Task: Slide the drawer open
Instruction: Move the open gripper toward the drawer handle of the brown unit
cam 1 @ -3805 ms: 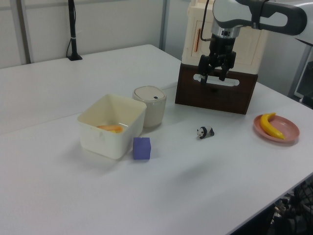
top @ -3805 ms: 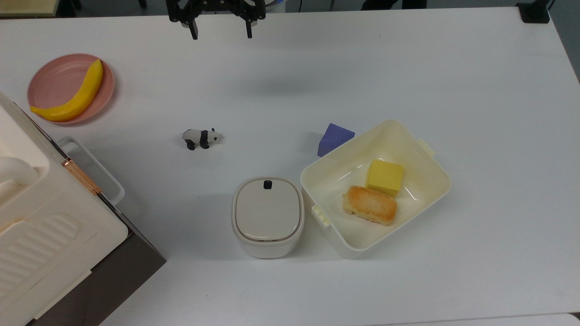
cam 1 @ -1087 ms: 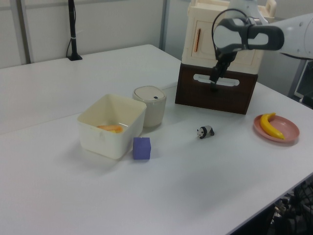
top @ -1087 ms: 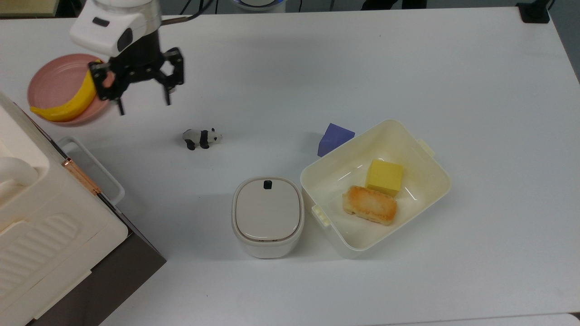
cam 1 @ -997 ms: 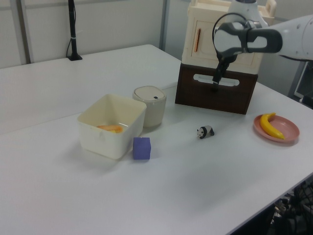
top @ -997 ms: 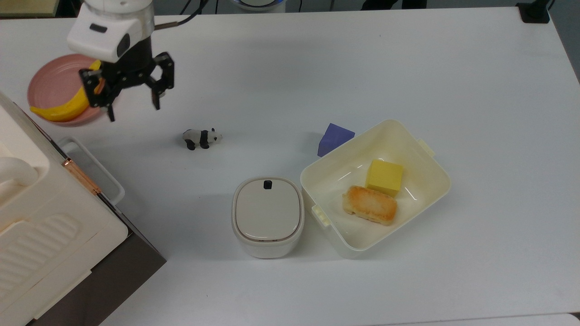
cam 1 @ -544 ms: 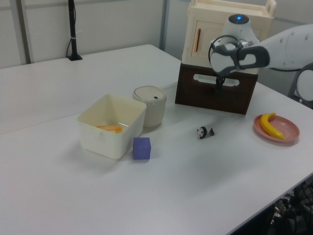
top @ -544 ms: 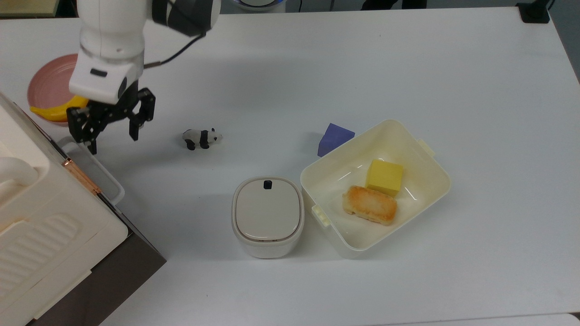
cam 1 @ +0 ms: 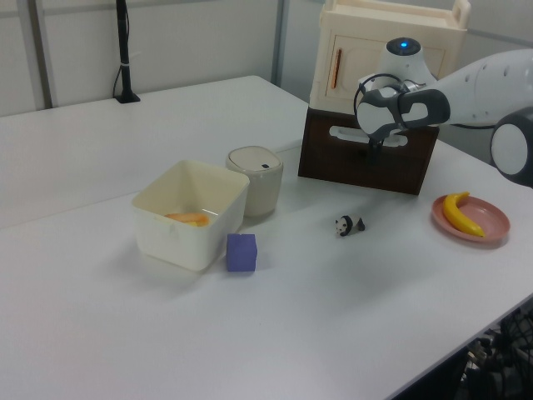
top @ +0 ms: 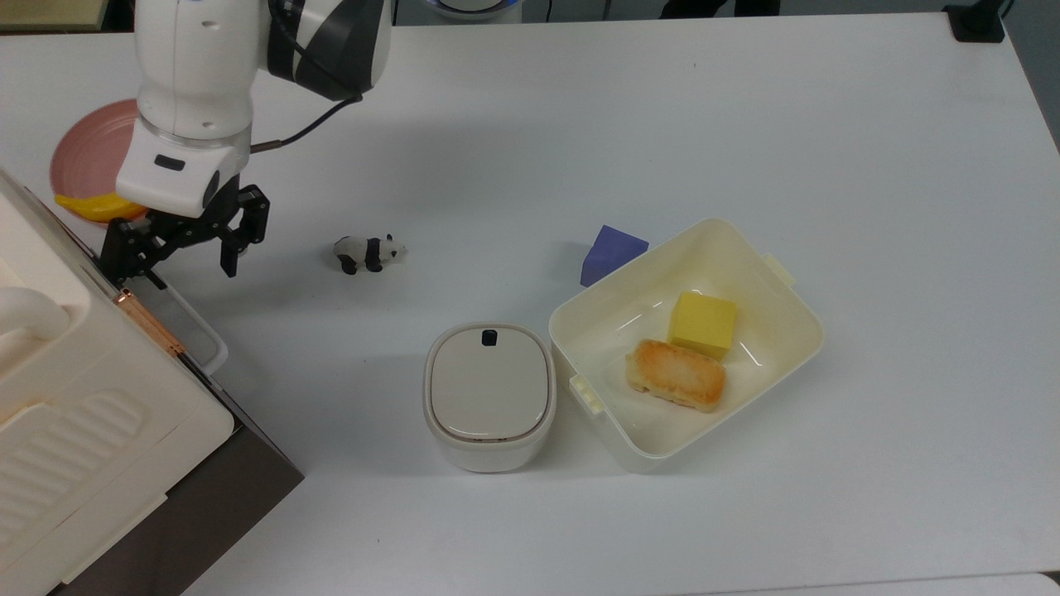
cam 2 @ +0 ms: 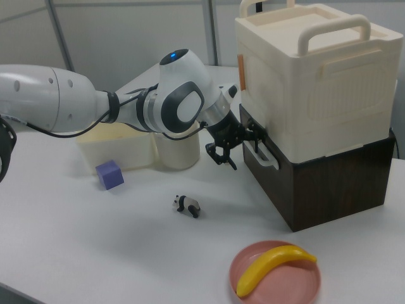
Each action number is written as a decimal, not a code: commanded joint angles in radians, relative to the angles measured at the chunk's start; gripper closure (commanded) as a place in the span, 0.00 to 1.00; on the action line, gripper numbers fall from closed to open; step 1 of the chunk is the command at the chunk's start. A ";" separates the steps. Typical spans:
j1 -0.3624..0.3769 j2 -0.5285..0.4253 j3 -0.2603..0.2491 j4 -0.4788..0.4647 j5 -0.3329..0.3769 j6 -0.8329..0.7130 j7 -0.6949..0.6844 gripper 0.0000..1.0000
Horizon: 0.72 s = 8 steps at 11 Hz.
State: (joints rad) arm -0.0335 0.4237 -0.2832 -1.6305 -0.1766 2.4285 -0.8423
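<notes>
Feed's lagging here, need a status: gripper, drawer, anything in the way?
Gripper open, at the white handle. Drawer shut. Panda nearby, not in the way.

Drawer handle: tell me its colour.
White, a loop handle against the drawer's dark brown front; the right view shows it best.

banana (top: 91, 205) mostly behind arm, drawer (top: 190, 513) cut by top view's left edge

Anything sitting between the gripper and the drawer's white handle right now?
Nothing: in the top view and the right view the open gripper is right at the handle, with no object between.
</notes>
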 commanded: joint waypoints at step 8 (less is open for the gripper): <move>0.027 0.007 -0.042 0.017 0.008 0.004 -0.009 0.21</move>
State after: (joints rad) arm -0.0313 0.4274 -0.2978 -1.5909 -0.1717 2.4283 -0.8415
